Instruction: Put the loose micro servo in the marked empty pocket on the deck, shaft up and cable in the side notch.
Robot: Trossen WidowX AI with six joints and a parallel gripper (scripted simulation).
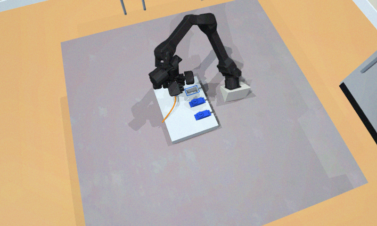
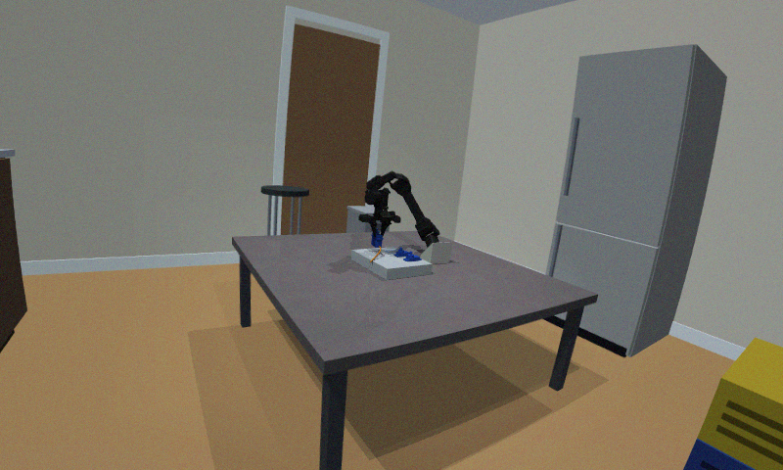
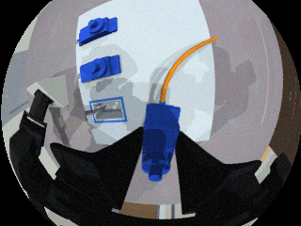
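My gripper (image 2: 378, 234) (image 3: 160, 134) is shut on the loose blue micro servo (image 2: 376, 240) (image 3: 161, 120) and holds it above the deck (image 1: 184, 127) (image 2: 407, 271) (image 3: 155, 28). The servo's long side looks roughly vertical in the exterior view. Its output shaft (image 3: 155, 176) shows toward the bottom of the wrist view. The orange cable (image 1: 173, 106) (image 3: 175, 68) leaves the opposite end and curves over the deck. The empty pocket (image 1: 192, 90) (image 3: 109, 111), outlined in blue, lies to one side of the held servo, with its side notch toward the arm's base. In the top view the arm hides the servo.
Two seated blue servos (image 1: 197, 102) (image 1: 202, 114) (image 3: 100, 68) (image 3: 98, 30) stand in a row with the pocket. The arm's pale base block (image 1: 235, 93) (image 2: 440, 254) is beside the deck. The deck rests on a grey table (image 1: 145, 173) (image 2: 442, 303).
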